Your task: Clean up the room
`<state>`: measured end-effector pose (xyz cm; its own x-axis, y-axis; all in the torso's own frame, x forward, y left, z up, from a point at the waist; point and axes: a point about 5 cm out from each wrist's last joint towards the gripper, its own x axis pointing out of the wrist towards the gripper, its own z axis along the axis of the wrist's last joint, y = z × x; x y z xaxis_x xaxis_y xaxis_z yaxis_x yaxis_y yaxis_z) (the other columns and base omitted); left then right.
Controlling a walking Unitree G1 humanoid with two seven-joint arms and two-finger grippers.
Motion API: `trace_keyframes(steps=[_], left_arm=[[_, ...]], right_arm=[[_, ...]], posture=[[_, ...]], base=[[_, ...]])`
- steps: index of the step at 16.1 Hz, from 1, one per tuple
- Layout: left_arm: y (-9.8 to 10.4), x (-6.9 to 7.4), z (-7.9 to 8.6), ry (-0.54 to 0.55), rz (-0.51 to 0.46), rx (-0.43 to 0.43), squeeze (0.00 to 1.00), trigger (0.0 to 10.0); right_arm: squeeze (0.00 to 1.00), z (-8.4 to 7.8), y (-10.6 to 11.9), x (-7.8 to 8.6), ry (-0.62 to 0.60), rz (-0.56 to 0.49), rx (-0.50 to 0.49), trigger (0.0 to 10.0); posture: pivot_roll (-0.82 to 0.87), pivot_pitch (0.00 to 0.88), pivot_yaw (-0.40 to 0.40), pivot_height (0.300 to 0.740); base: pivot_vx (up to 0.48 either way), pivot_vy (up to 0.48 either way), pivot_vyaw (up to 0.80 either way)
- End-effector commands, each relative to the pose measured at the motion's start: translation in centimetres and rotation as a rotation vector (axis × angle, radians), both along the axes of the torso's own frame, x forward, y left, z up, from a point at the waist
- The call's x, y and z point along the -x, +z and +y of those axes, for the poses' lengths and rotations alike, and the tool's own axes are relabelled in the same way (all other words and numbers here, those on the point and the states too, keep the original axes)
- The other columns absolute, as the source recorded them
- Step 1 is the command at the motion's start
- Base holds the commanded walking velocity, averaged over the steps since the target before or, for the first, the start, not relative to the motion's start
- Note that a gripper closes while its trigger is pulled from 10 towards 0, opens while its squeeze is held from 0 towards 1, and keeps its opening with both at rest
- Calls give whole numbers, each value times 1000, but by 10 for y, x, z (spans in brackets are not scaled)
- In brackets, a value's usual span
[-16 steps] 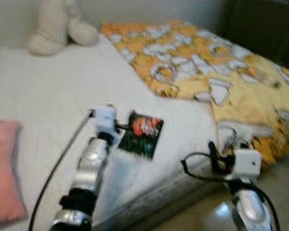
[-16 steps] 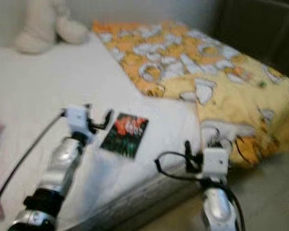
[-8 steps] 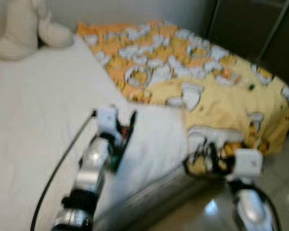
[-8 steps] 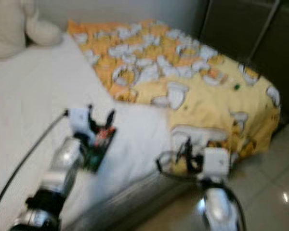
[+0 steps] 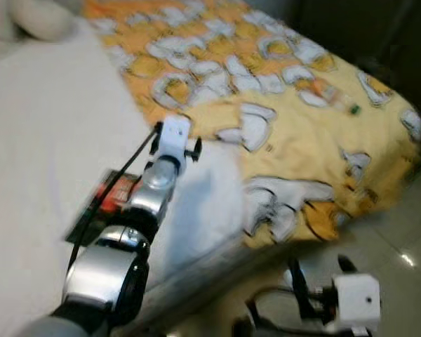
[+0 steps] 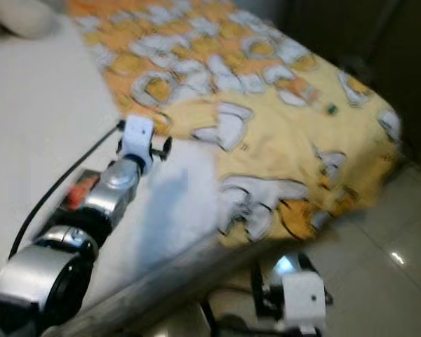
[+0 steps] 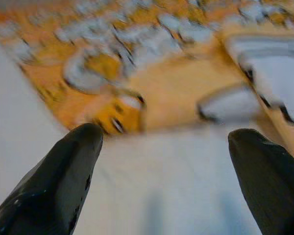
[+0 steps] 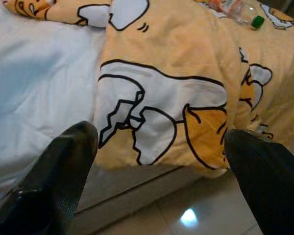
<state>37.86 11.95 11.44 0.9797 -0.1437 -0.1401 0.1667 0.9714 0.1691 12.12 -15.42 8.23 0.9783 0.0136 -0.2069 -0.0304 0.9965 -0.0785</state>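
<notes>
A dark booklet with a red picture (image 5: 107, 199) lies flat on the white bed sheet (image 5: 35, 133), partly hidden by my left arm. My left gripper (image 5: 176, 139) hovers beyond it, open and holding nothing, over the sheet at the edge of the yellow cartoon blanket (image 5: 281, 119). In the left wrist view the fingertips (image 7: 73, 156) frame that blanket edge. A clear bottle with a green cap (image 8: 240, 11) lies on the far part of the blanket. My right gripper (image 5: 319, 277) hangs open low beside the bed, its fingers (image 8: 63, 161) facing the blanket's hanging side.
A cream plush toy (image 5: 28, 17) sits at the head of the bed. Glossy tiled floor (image 5: 400, 242) runs along the bed's side. Dark furniture (image 5: 379, 35) stands past the foot of the bed. The picture is blurred.
The whole view has swung right and down along the bed. My left gripper has passed over the booklet toward the blanket edge. The right gripper now sits lower, beside the mattress.
</notes>
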Motion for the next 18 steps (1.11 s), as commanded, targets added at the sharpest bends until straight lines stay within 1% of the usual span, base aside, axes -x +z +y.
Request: trace_keyframes(steps=[1,2,3,4,5,6,7,8,9,10,12,13,14,15,16,18], left_arm=[[-14,10,20,4,8,38,0,10000],[-25,19,23,-17,9,45,0,10000],[-35,28,34,8,17,55,0,10000],[-38,32,39,22,10,50,0,10000],[-38,38,46,47,-13,67,0,10000],[-33,46,51,66,-58,92,0,10000],[-28,52,52,71,-91,111,0,10000],[-11,76,49,46,-184,155,0,10000],[-3,86,48,43,-214,164,0,10000],[12,101,46,47,-255,163,0,10000],[18,98,43,24,-272,169,0,10000],[13,91,41,3,-235,191,0,10000],[11,83,42,10,-203,211,0,10000],[13,77,42,21,-185,217,0,10000],[15,72,38,6,-173,205,0,10000],[14,64,27,-61,-142,170,0,10000]], right_arm=[[0,-4,1,-5,-29,13,-13,10000],[0,-5,1,-13,-35,7,-20,10000],[0,-3,-1,-23,-26,-2,-38,10000],[0,-1,-2,-29,-9,-9,-41,10000],[0,1,-3,-39,14,-20,-42,10000],[0,0,-2,-49,12,-37,-46,10000],[0,-2,0,-54,3,-56,-38,10000],[0,-16,9,-66,-55,-110,-16,10000],[0,-21,13,-67,-76,-126,-13,10000],[0,-27,17,-69,-89,-149,-9,10000],[0,-27,11,-76,-74,-144,-18,10000],[0,-28,0,-84,-89,-122,-32,10000],[0,-26,-3,-95,-108,-114,-58,10000],[0,-22,-1,-106,-100,-128,-72,10000],[0,-18,1,-114,-85,-143,-73,10000],[0,-14,0,-120,-77,-150,-75,10000]], posture=[[-204,178,2,735],[-169,167,0,735],[-126,152,-4,735],[-106,144,-6,735],[-82,126,-11,735],[-59,102,-18,735],[-39,78,-23,735],[30,6,-42,735],[44,0,-47,735],[72,0,-46,735],[86,0,-36,735],[85,0,-33,735],[79,0,-19,735],[84,0,-13,735],[82,0,-9,735],[59,0,0,735]], base=[[0,0,0],[0,0,0],[0,0,0],[0,0,0],[0,0,0],[0,0,0],[0,0,0],[0,0,0],[0,0,0],[0,0,0],[0,0,0],[0,0,0],[480,0,0],[480,0,650],[480,0,594],[480,0,566]])
